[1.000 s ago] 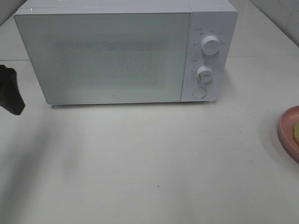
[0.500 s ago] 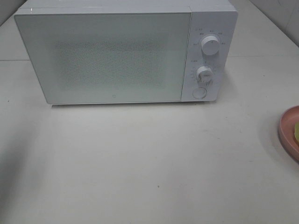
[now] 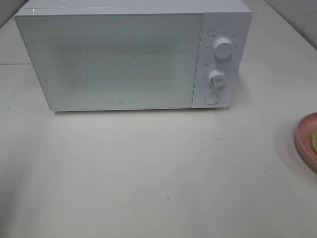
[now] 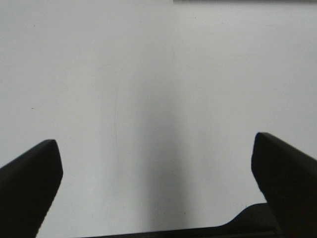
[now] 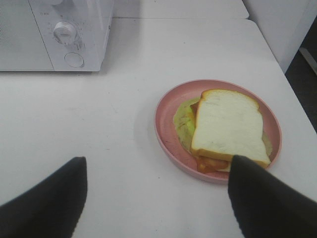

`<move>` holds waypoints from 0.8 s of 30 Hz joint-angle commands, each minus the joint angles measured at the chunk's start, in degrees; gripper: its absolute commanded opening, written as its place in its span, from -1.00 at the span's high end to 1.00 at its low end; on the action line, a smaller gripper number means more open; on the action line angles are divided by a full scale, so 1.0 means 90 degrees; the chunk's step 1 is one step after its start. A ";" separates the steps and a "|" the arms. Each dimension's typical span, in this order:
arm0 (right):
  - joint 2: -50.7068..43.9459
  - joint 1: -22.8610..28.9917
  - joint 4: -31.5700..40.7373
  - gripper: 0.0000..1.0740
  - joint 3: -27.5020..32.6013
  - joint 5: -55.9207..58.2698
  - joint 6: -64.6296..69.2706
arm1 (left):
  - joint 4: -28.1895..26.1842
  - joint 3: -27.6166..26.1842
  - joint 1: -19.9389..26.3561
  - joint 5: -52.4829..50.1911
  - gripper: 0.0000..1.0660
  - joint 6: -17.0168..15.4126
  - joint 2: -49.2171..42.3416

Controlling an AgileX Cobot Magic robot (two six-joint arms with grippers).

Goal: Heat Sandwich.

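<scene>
Right wrist view gives me the best look at the sandwich [image 5: 229,128]. It lies flat on a round pink plate [image 5: 166,124], with white bread on top and green and orange bits sticking out at the edge. The plate sits on the white table [image 5: 99,124]. The right gripper [image 5: 157,191] hangs over the table just beside the plate, and its two dark fingers [image 5: 47,198] stand far apart with nothing between them. The sandwich is near one finger, but I see no touch.

From the high camera, I see only a sliver of the plate [image 3: 306,141], at about 3 o'clock on the picture's edge, with a small yellow-green bit of the sandwich [image 3: 314,140] on it. The white microwave [image 3: 129,54] stands at about 12 o'clock, well apart from the plate. Its door is closed. It has two round knobs [image 3: 223,49] and a round button [image 3: 211,98] on the side nearest the plate.

The left gripper [image 4: 157,171] shows only in its own wrist view. Its fingers [image 4: 29,183] are spread wide over bare table [image 4: 158,74], holding nothing.
</scene>
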 commanded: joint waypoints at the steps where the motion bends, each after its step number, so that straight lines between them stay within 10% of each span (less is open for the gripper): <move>1: -0.0185 -0.0025 0.0013 -0.40 0.0000 -0.0006 -0.0045 | -0.0038 0.0146 0.0013 0.0045 -0.86 0.0006 -0.0420; 24: -0.0185 -0.0025 0.0013 -0.40 0.0000 -0.0006 -0.0038 | 0.0388 0.0834 0.0013 0.0891 -0.86 -0.0528 -0.2215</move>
